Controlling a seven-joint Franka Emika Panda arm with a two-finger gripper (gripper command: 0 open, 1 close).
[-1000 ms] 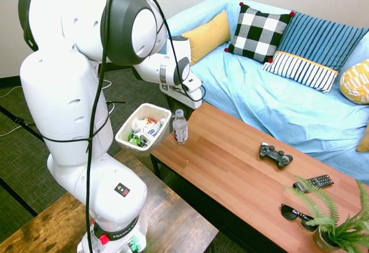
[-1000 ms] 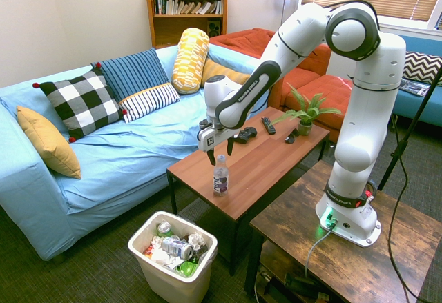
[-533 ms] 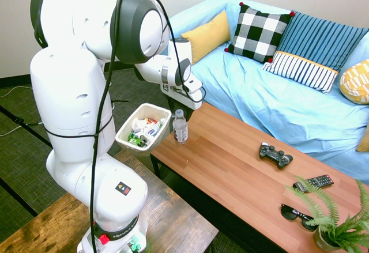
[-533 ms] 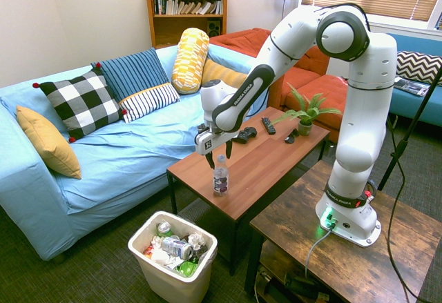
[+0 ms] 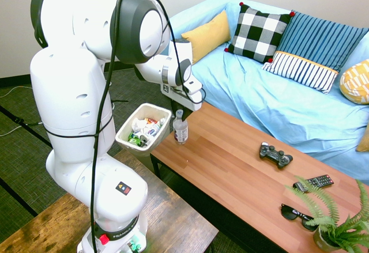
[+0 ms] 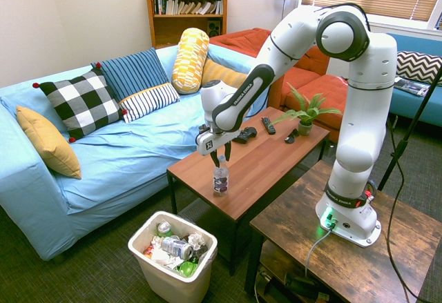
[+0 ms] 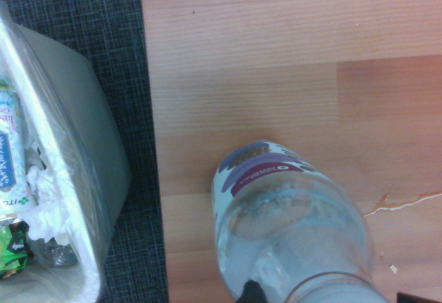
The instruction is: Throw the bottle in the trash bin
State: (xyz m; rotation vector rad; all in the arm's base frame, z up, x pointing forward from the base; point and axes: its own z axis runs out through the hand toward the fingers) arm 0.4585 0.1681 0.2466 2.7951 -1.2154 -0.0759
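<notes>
The bottle (image 6: pixel 220 179) stands upright at the table (image 6: pixel 259 161) end nearest the bin (image 6: pixel 173 256). The gripper (image 6: pixel 219 159), fingers spread, straddles its cap. On the floor at the bottle's 7 o'clock, the bin holds a can (image 6: pixel 177 248), wrappers and crumpled paper. A gamepad (image 5: pixel 275 154) lies well apart.

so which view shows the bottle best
The second exterior view: the bottle stands whole and upright on the table, gripper at its cap. The first exterior view shows it small; the wrist view, a blurred close-up from above.
</notes>
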